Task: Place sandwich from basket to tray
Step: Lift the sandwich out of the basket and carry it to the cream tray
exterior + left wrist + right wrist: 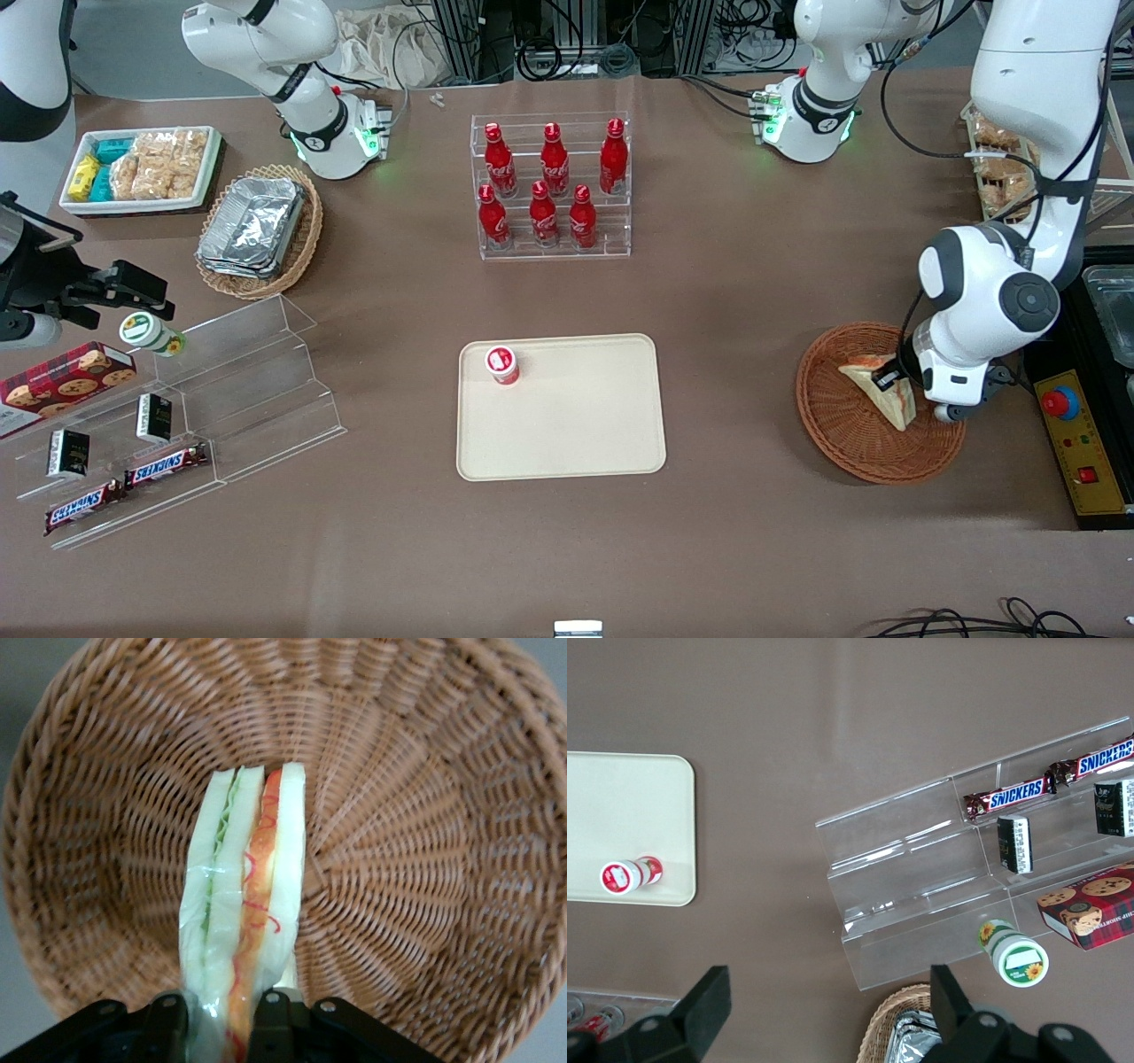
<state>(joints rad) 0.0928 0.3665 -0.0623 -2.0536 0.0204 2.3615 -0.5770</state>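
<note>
The sandwich [877, 385] is a wrapped wedge with green and red-orange filling, in the reddish-brown wicker basket [833, 434] toward the working arm's end of the table. My left gripper [889, 378] reaches down into the basket and is shut on the sandwich. In the left wrist view the sandwich [248, 895] stands on edge between the black fingers [270, 1023], which press on its wrap, with the basket's woven floor [416, 859] around it. The cream-beige tray [576, 425] lies at the table's middle, nearer the front camera than the bottle rack.
A small red-capped bottle [502, 364] stands on the tray's corner. A clear rack of red bottles [554, 186] stands farther back. A control box with a red button [1076, 439] lies beside the basket. Snack shelves [177, 408] and a foil-container basket [257, 230] lie toward the parked arm's end.
</note>
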